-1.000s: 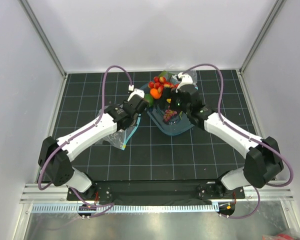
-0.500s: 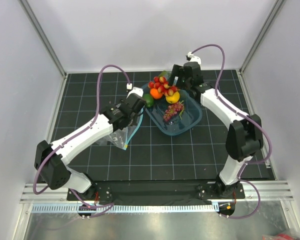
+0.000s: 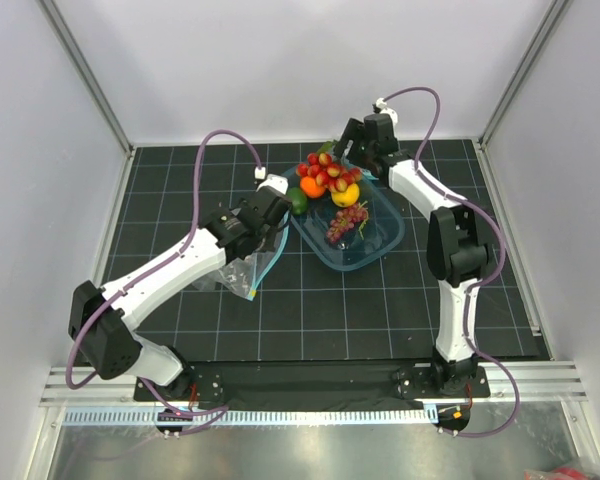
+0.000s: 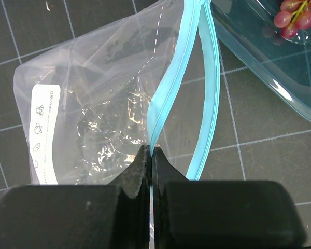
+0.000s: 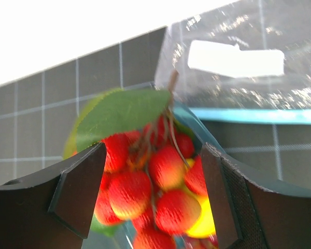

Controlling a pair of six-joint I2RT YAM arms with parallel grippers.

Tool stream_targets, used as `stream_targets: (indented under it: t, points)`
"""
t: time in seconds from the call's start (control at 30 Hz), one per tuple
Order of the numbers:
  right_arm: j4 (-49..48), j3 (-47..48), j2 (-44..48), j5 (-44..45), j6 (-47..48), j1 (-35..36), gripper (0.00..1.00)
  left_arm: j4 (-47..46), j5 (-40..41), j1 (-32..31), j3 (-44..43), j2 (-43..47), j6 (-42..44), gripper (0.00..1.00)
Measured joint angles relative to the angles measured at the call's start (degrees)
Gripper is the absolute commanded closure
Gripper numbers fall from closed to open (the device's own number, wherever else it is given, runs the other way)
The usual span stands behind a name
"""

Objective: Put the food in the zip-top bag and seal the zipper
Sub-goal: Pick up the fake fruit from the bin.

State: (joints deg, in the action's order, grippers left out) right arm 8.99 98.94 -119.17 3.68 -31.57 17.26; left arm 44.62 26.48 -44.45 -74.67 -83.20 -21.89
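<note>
- We see the large clear thin plastic zip-top bag [image 4: 93,104] held up by one lip over the dark gridded worktop [image 3: 180,180], left of the fruit.
- Its small white label [image 4: 44,135] carries tiny grey print and icons, too small for us to read.
- The left end effector [image 4: 149,153] is pinched tight on one lip of the teal-blue zipper strip [image 4: 171,98].
- The strip's long axis runs from the near side towards the far side. The other lip bows away, so the mouth faces right, towards the teal translucent plastic tub [image 3: 370,245].
- In the tub lies a purple grape bunch [image 3: 347,220].
- At its far rim sit a green lime [image 3: 297,200], an orange [image 3: 312,186], a yellow lemon [image 3: 344,194] and a bunch of round red-yellow fruits on a leafy stem.
- The right end effector [image 5: 153,181] stands wide, flanking the red-yellow fruits.
- Behind it, a second clear bag [image 5: 280,31] bears a white patch we cannot read.
</note>
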Motion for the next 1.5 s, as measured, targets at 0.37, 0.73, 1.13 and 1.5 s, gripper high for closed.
stream_targets:
  t: [0.37,0.73,1.13,1.5]
  points:
    - [-4.96,4.76,-9.25,2.19,-3.52,0.0,0.43,-0.28,-0.7,0.0,0.11,-0.11,1.33,1.0]
    - [-8.2,8.66,-12.98,2.95,-4.61,0.13,0.9,-0.33,-1.05,0.0,0.81,-0.11,1.38,1.0]
    - [-12.24,1.79,-8.07,1.77,0.04,3.04,0.99,-0.48,-1.05,0.0,1.14,0.33,1.42,1.0]
    - [-16.48,-15.74,13.9,1.99,4.31,6.45,0.99,-1.2,-1.01,0.0,2.12,2.38,1.6,1.0]
